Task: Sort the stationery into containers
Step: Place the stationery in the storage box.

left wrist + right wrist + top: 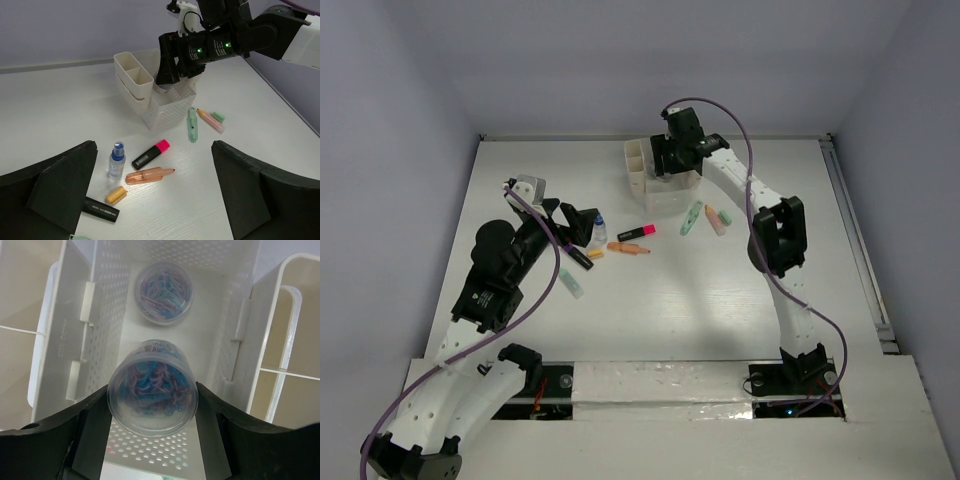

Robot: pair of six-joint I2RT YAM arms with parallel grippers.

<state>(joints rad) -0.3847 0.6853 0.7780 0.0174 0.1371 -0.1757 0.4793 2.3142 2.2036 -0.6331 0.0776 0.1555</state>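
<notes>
Clenched on a clear round tub (150, 390) of blue and pink paper clips, right gripper (152, 410) over the middle compartment of the white organizer (107, 315), second tub (164, 291) on its floor; left gripper (155, 165) spread open near pink-black highlighter (150, 154), orange marker (148, 175), blue-capped spray bottle (116, 160), black marker (100, 208) half hidden behind its finger.

White perforated organizer (227, 315); clear tub (152, 395) with blue-pink contents; pink-black marker (150, 154); orange marker (149, 175)

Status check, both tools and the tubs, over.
Right tool shut on tub over organizer middle compartment. Other tub already inside. Left tool open, above loose markers.
</notes>
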